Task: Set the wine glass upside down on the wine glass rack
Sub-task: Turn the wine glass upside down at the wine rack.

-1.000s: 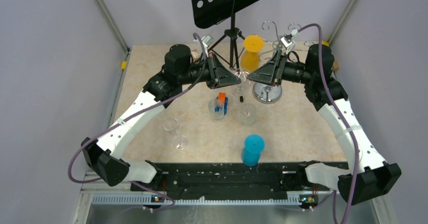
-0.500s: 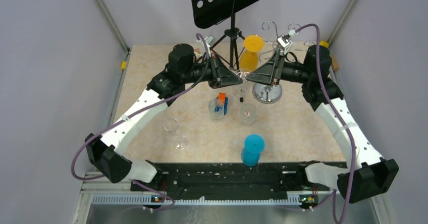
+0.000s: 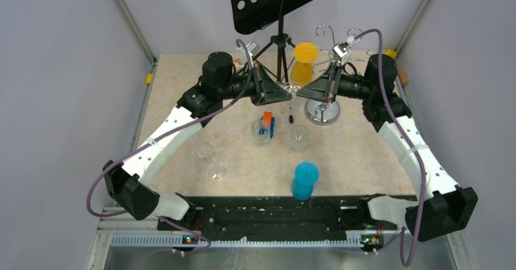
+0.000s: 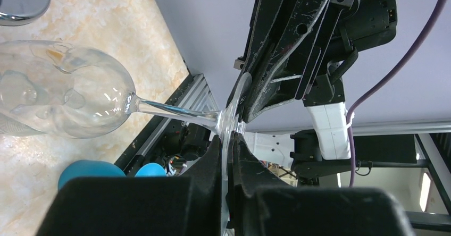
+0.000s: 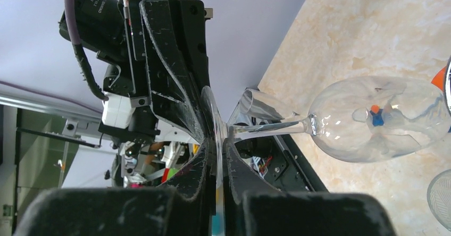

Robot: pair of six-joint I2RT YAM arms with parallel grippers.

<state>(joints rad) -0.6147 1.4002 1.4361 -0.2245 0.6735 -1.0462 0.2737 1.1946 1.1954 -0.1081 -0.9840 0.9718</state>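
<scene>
Two grippers are sharing one wine glass point(image 4: 64, 100) in mid-air above the table point(image 3: 365, 154). Its long axis is running downward along the stem. The flat foot is sitting uppermost and the bowl is pointing toward the marble-patterned top, roughly upside down. The glass is hanging just left of the chrome wine glass rack point(image 3: 322, 109), apart from its hooks. The left gripper point(image 4: 228, 140) is pinching the thin edge of the foot, jaws almost together. The right gripper point(image 5: 217, 145), equally narrow, is clamping the opposite edge of the same foot. Both arms are reaching forward and bending inward, fingertips meeting nose to nose.
</scene>
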